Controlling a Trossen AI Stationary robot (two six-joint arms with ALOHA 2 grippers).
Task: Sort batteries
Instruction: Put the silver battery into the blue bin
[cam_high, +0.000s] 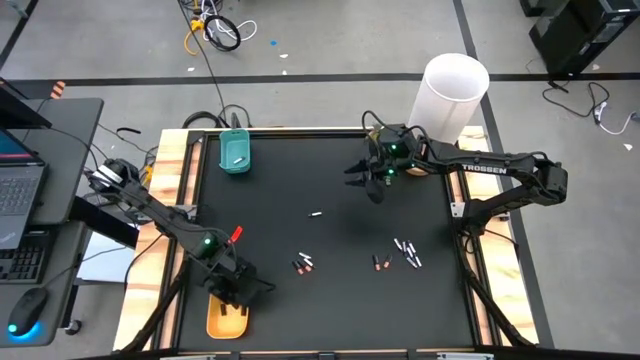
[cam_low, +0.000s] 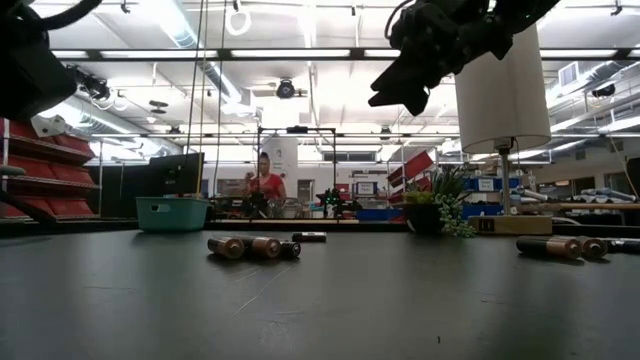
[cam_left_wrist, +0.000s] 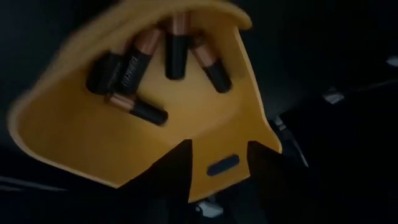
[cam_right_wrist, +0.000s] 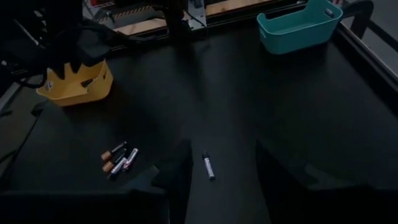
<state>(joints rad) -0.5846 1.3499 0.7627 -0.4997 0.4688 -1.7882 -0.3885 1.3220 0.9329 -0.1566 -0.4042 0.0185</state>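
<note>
**Yellow tray** (cam_high: 222, 318): near edge of table, left side. Holds five or so dark batts w/ copper ends (cam_left_wrist: 134, 70), loose and crossed, none stacked. Judged the drop bin for dark cells; no pale ones seen in it.

**Left gripper** (cam_high: 236, 285): directly over yellow tray, pointing down into it. Fingers (cam_left_wrist: 171, 177) parted, nothing between them. Reads as a release just made; position fits dropping a dark cell among the others.

**Teal tray** (cam_high: 236, 151): far-left corner of mat. Contents too small to tell from above; inside hidden in right wrist view. Likely bin for pale cells, since dark ones go to yellow.

**Right gripper** (cam_high: 368, 178): raised above mat, far-right area, well apart from both trays. Fingers (cam_right_wrist: 177, 180) spread, empty. Wrist cam looks down past them at the lone pale batt (cam_right_wrist: 208, 167), so judged lining up for that pick.

**Lone pale batt** (cam_high: 316, 214): mid-mat, lying flat, clear of everything. Easy pick: no neighbours to knock.

**Mixed foursome** (cam_high: 303, 264): near-centre, between yellow tray and mat middle. Dark and pale cells touching side by side (cam_right_wrist: 118, 159); risk of nudging one while taking another.

**Right cluster** (cam_high: 403, 252): several cells, pale ones bunched, two dark just beside. Unsorted.

**White cylinder** (cam_high: 450, 95): off mat, far right. Not part of the job.

**Status:** est. partway; three loose groups remain on the mat.
</note>
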